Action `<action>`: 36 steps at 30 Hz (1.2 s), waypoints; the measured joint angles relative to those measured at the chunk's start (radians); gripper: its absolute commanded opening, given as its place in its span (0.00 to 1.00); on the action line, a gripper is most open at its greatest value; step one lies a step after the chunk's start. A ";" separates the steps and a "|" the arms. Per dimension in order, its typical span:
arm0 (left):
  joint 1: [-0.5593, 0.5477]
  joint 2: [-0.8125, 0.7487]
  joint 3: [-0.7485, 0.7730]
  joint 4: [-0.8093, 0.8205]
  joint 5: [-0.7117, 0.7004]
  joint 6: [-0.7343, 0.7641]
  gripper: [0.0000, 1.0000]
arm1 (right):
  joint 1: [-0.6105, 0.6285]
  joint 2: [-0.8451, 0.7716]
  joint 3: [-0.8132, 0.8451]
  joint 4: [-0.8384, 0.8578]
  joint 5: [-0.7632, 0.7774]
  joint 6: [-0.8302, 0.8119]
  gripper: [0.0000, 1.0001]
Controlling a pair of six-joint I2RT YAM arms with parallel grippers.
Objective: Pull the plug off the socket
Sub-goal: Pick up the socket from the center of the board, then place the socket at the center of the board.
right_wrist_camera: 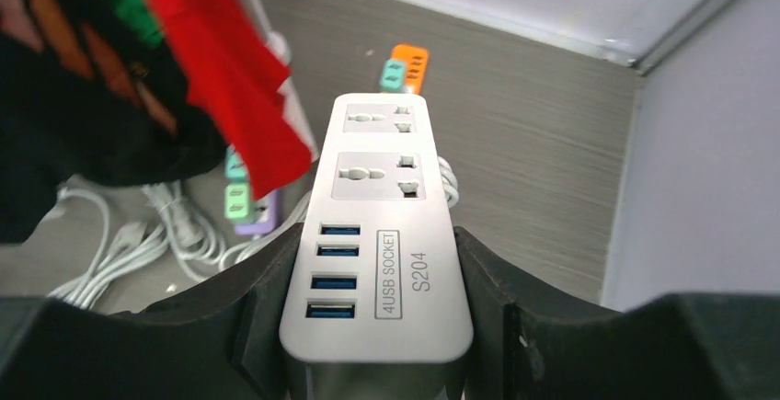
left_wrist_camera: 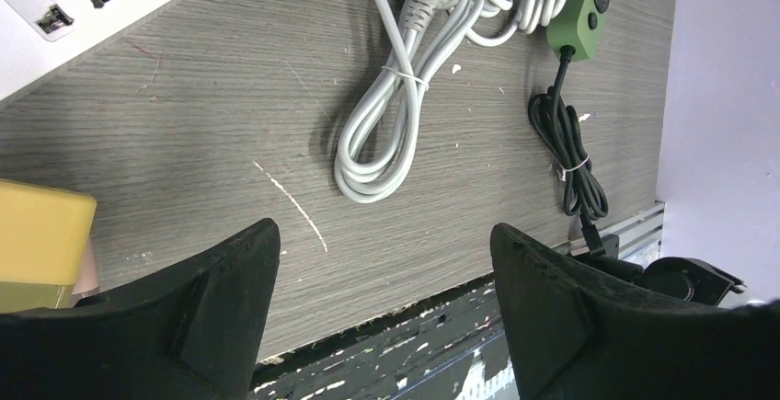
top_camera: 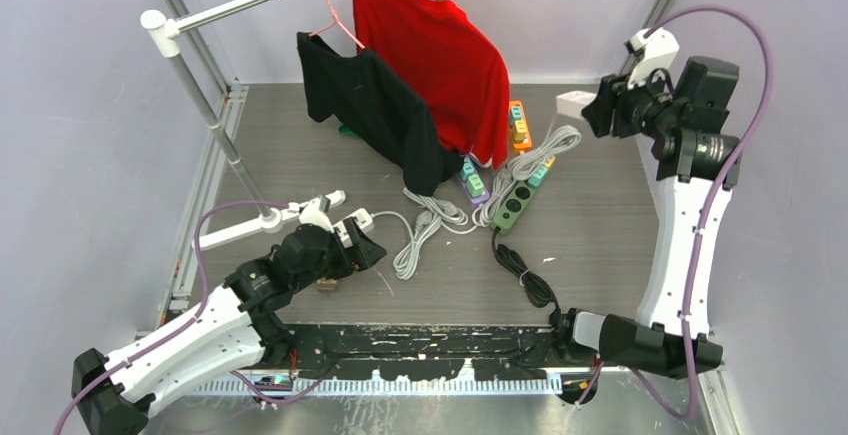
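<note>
Your right gripper (right_wrist_camera: 372, 262) clamps the white strip (right_wrist_camera: 377, 179), held up near the far right corner, and its outlets show no plug. Your left gripper (left_wrist_camera: 384, 239) hangs wide and empty over the table (left_wrist_camera: 184, 124). The pull looks done.

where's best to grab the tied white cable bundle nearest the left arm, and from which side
At the tie around its middle, from straight above: the white cable bundle lies flat on the table, and the tie draws its strands together.
</note>
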 measured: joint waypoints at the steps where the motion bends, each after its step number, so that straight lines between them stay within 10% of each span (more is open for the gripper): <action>1: 0.000 0.000 -0.003 0.003 0.001 0.000 0.84 | -0.019 0.022 0.022 0.014 0.007 0.005 0.01; 9: 0.000 -0.016 -0.036 0.015 0.010 -0.003 0.84 | -0.134 0.161 0.045 0.133 0.061 0.037 0.01; 30: 0.000 0.073 -0.039 0.102 0.034 -0.023 0.83 | -0.167 0.445 -0.567 0.380 0.308 -0.035 0.04; 34: 0.000 0.133 -0.032 0.114 0.053 -0.026 0.83 | -0.166 0.554 -0.552 0.390 0.347 -0.034 0.20; 36: 0.000 0.160 -0.023 0.114 0.066 -0.025 0.84 | -0.164 0.586 -0.519 0.368 0.357 -0.034 0.45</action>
